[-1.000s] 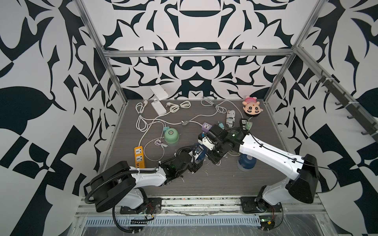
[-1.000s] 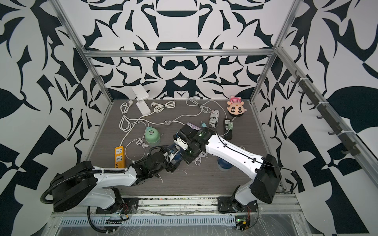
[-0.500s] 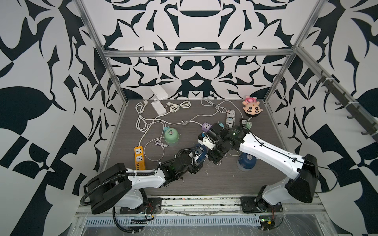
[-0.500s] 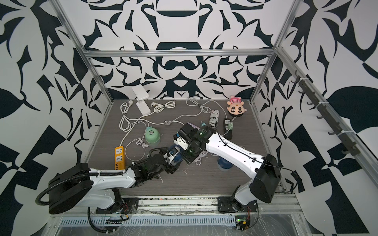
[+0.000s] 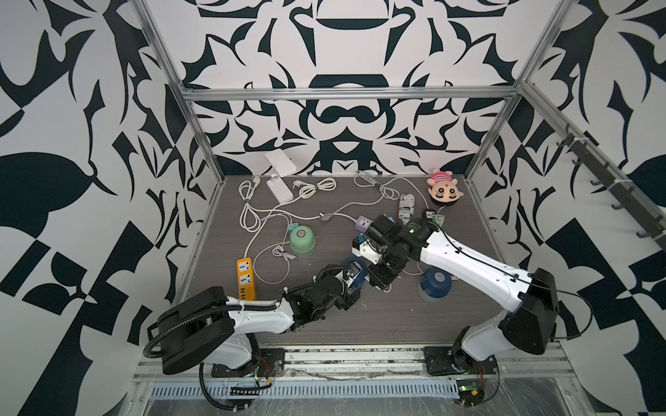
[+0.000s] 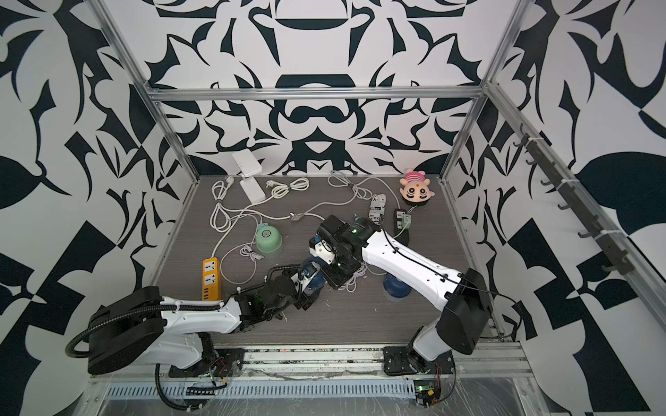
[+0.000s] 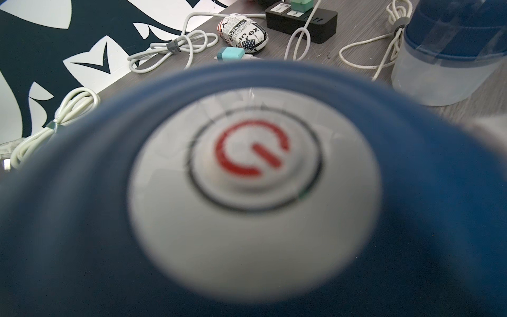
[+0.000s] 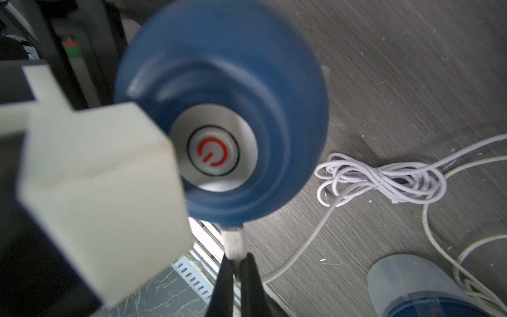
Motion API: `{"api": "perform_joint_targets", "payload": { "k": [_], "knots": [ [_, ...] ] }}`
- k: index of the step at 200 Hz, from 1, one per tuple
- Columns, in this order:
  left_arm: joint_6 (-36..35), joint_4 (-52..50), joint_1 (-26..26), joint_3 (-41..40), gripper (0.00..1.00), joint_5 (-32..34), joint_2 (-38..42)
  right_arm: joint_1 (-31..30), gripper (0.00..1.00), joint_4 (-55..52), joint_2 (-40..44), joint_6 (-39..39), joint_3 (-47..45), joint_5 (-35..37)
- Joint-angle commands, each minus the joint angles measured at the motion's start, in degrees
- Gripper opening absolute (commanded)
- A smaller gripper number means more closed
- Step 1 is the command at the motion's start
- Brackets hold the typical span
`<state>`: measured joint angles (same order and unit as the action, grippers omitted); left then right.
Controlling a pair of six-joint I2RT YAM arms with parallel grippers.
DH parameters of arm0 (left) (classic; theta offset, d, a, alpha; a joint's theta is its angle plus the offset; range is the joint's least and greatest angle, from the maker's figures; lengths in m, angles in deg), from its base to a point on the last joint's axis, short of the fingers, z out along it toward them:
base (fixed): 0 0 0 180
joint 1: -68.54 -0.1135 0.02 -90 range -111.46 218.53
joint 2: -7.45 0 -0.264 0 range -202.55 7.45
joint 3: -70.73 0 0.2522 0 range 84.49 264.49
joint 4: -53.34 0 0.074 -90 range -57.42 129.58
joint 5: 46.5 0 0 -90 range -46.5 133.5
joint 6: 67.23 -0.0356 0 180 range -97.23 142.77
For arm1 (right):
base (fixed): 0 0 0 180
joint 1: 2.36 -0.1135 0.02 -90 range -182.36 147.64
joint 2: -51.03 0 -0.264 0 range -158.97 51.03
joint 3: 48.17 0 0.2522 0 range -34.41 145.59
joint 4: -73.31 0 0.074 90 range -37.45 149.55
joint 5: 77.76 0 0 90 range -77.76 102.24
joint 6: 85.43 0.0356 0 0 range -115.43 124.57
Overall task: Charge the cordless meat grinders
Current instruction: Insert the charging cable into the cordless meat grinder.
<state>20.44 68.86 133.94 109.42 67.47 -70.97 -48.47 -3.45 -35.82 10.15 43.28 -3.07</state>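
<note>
Right, step in hand: plugging the charge lead into the first navy grinder (image 8: 288, 109). That unit sits well to the right of the orange power strip (image 5: 244, 279), about mid-table. The 2nd navy grinder (image 5: 435, 284) stands further out on the same side of the strip, and the mint grinder (image 5: 302, 239) is just behind the strip, twd the back wall; neither has a lead at its dome that I can see.

Left gripper (image 5: 351, 279): jaws spread wide round the navy dome, and I read that as a bracing hold. Its wrist cam is filled by the grey top button, so the contact pts are hidden.

Right gripper (image 8: 237, 260): fingers pressed tight, pinching the white plug (image 8: 233, 241) where it meets the dome's lower rim. Can't tell if it's fully seated.

Next, imo: push straight along the plug's axis w/ the left arm steady, let go only once it's home, then trace the white cable (image 8: 299, 247) to a socket.
</note>
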Motion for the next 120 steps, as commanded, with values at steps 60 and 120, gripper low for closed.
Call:
{"api": "perform_joint_targets", "payload": {
  "k": [60, 120],
  "knots": [
    [-4.5, 1.9, 5.7, 4.0, 0.37, -9.5, -1.4, -1.0, 0.00, 21.2, -3.0, 1.6, 7.2, -0.1],
    [-3.1, 0.0, 8.8, 3.8, 0.36, -8.8, 0.8, 3.0, 0.00, 20.6, -2.4, 0.9, 7.3, -1.3]
  ]
}}
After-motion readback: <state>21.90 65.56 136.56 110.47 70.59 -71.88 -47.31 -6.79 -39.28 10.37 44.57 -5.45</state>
